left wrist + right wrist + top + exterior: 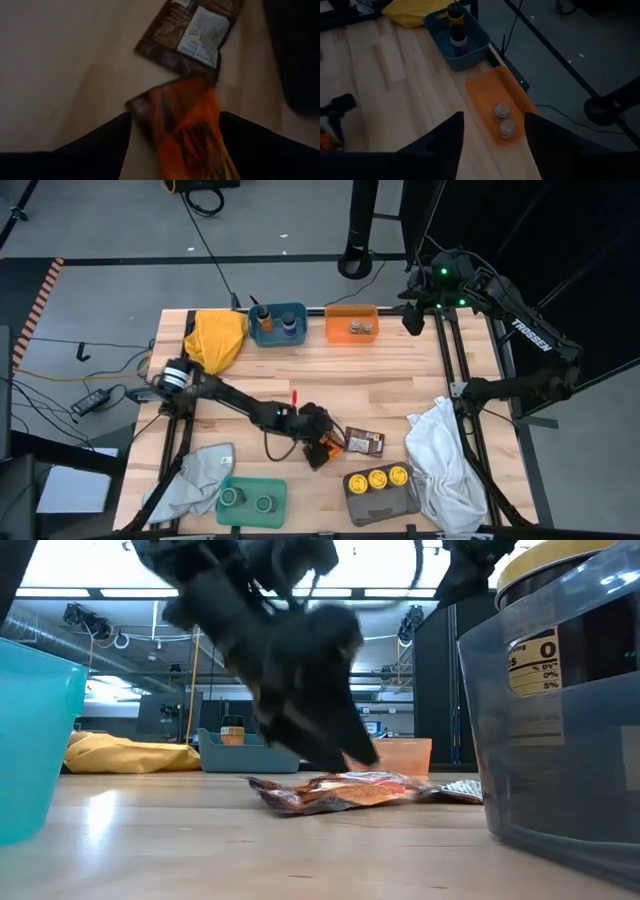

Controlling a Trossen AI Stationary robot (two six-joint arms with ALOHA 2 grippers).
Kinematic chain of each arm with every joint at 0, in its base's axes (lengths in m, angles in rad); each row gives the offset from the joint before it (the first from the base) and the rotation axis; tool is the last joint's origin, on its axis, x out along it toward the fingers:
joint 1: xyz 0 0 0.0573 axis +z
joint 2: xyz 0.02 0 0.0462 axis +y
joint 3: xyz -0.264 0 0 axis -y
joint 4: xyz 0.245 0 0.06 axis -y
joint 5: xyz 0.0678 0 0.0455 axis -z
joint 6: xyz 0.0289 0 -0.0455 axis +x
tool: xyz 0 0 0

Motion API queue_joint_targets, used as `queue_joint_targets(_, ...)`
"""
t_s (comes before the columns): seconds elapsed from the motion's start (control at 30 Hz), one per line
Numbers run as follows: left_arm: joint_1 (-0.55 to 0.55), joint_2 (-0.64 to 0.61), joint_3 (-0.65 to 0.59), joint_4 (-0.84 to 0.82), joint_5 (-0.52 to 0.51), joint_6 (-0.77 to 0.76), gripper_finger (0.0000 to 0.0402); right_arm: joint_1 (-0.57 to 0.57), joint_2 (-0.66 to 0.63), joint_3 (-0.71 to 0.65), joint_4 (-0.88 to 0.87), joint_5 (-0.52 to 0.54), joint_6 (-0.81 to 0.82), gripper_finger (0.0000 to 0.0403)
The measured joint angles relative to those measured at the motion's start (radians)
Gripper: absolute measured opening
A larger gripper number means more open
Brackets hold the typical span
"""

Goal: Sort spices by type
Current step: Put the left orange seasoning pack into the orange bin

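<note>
green bin (252,498): front edge of the table, left of middle; 2 green-lidded jars (248,500) inside, likely 1 type per bin.
blue bin (277,323): back edge, holds 2 jars (277,322), 1 orange-capped, 1 dark-capped; labels too small to read.
left gripper (322,448): low over mid-table toward the front, fingers clamped on the orange packet (192,135), near end pinched between them, probably to lift it clear for sorting.
orange packet far end: touching or overlapping the brown packet (192,31); cannot tell which lies on top.
brown packet: flat on the table just right of the left gripper, not yet sorted.
orange tray (352,324): back edge, right of the blue bin, 2 clear-grey lidded jars (503,120) side by side.
grey bin (379,493): front edge, right of middle, 3 yellow-lidded jars (377,478) in a row.
right gripper (493,137): waits above the back right corner, fingers apart, holding nothing.
hidden: low view mostly blocked by the left arm, the grey bin cut off at the frame edge; cloths (445,462) may cover more.
</note>
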Motion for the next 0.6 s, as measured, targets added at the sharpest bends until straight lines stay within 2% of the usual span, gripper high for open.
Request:
queue_joint_targets(0.2,-0.022,0.128,0.029,0.078,-0.037,-0.071,0.0305,0.015,0.0,0.0,-0.021,-0.026,0.004,0.0215)
queue_joint_targets(0.33,-0.022,0.146,0.036,0.084,-0.044,-0.075,0.029,0.026,0.0,0.0,-0.023,-0.026,0.004,0.0216)
queue_joint_targets(0.43,-0.021,0.146,0.035,0.077,-0.055,-0.066,0.0257,0.028,0.0,0.0,-0.023,-0.027,0.004,0.0216)
queue_joint_targets(0.6,-0.018,0.146,0.039,0.067,-0.04,-0.065,0.0175,0.029,0.0,0.0,-0.023,-0.026,0.004,0.0213)
